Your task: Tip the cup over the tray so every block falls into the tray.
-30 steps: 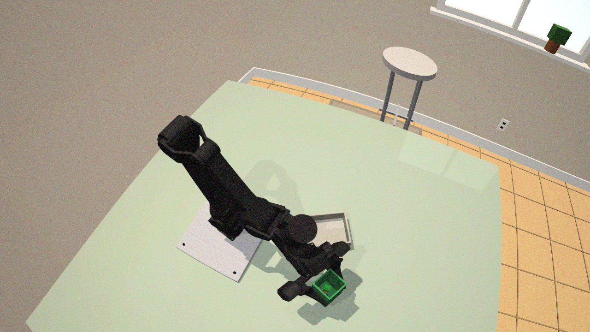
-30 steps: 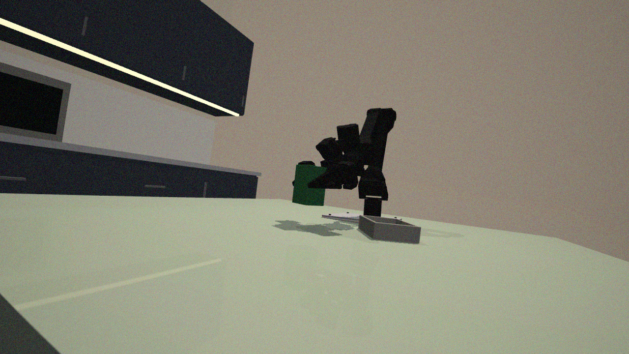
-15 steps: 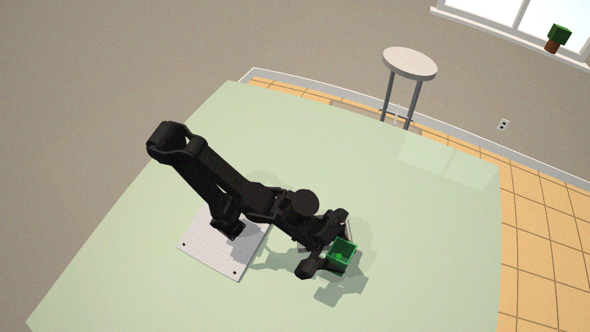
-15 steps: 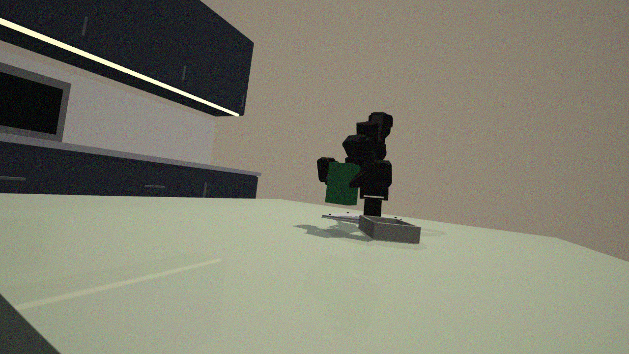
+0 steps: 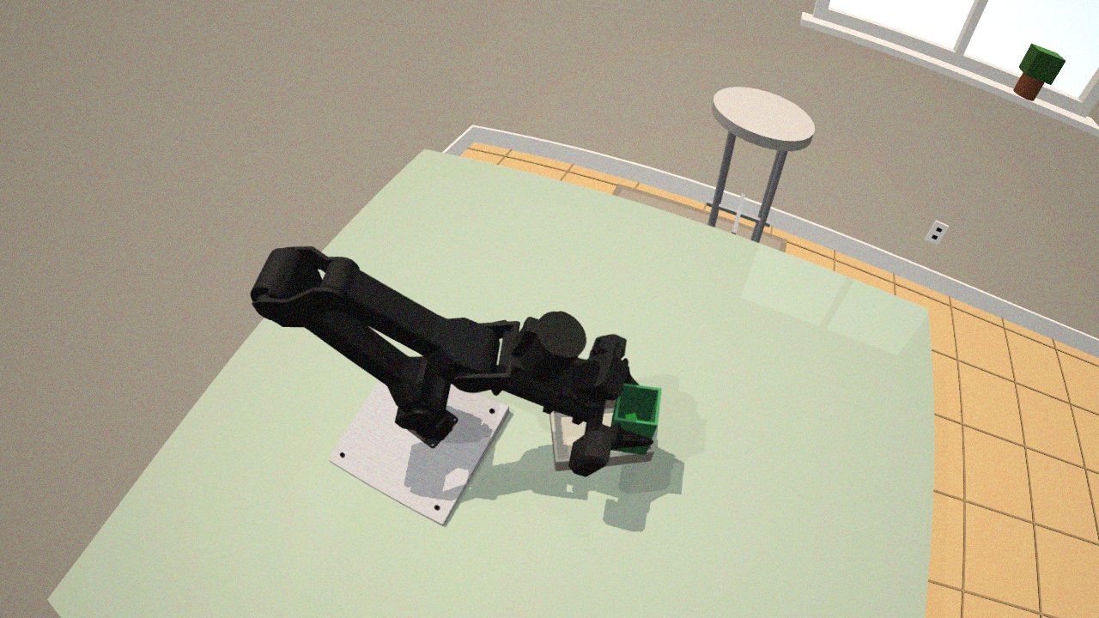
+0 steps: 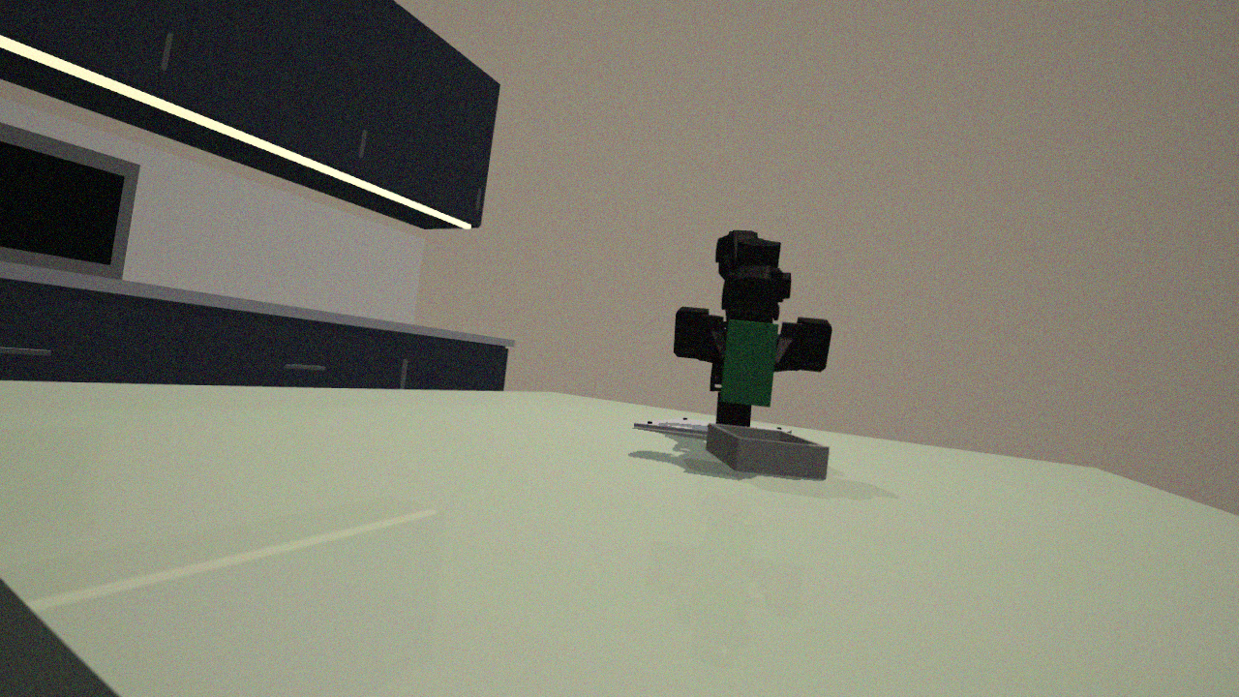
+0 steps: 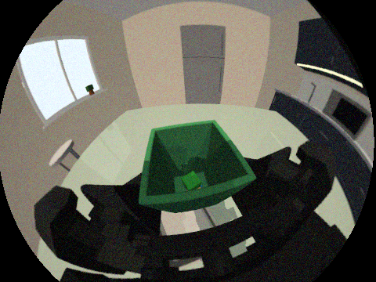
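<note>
The single parallel-jaw gripper [image 5: 634, 411] [image 6: 750, 355] [image 7: 186, 157] has its two fingers clamped on opposite sides of one square-mouthed green cup [image 5: 638, 417] [image 6: 750, 364] [image 7: 197, 197], which is lifted off the table, mouth up and nearly upright, with a slight lean in the exterior view; inside it, at the bottom, one bright green block [image 5: 632, 417] [image 7: 191, 180] shows clearly, and a tiny orange edge peeks out beside it in the wrist view, though the full count of blocks cannot be told; below the cup, one shallow rectangular tray [image 5: 603, 463] [image 6: 782, 458] sits on the one pale green table [image 5: 768, 499] [image 6: 520, 589] [image 7: 258, 121], partly hidden from the top by the gripper and cup; behind the gripper, one black six-joint arm [image 5: 391, 311] [image 6: 746, 251] reaches back to one square brushed-metal base plate [image 5: 376, 476] [image 6: 649, 425], on which three dark bolt holes show in the top view; farther out, beyond the table, stand one round-topped stool [image 5: 762, 115] [image 7: 61, 152] and one potted plant [image 5: 1039, 67] [image 7: 90, 89] on the windowsill, with one two-socket wall outlet [image 5: 936, 232] between them and the table's far corner
</note>
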### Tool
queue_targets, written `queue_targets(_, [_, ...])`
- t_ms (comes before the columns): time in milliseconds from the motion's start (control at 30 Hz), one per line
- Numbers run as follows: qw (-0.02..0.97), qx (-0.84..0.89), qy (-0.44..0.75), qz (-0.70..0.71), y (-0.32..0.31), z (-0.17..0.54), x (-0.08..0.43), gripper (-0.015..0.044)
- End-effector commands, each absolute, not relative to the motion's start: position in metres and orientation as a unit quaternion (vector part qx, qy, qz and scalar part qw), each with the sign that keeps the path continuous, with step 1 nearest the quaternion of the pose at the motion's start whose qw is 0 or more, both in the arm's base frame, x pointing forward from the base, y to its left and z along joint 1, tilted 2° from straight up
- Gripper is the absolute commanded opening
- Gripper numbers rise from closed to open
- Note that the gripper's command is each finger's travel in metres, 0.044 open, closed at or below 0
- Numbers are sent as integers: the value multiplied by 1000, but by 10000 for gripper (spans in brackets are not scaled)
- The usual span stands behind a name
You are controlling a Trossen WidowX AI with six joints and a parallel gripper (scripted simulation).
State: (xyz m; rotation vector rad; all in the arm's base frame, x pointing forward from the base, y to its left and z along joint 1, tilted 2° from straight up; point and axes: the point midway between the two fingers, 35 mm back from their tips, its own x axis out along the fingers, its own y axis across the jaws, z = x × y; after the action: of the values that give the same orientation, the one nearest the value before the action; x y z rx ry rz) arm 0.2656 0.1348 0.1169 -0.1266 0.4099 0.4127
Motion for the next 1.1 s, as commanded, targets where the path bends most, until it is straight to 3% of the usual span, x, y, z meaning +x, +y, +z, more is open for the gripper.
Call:
queue_targets(0, [947, -70, 197, 242, 150, 119, 253, 0])
queue_targets(267, [941, -69, 198, 267, 159, 120, 244, 0])
queue_targets(1067, [927, 175, 260, 207, 160, 118, 244, 0])
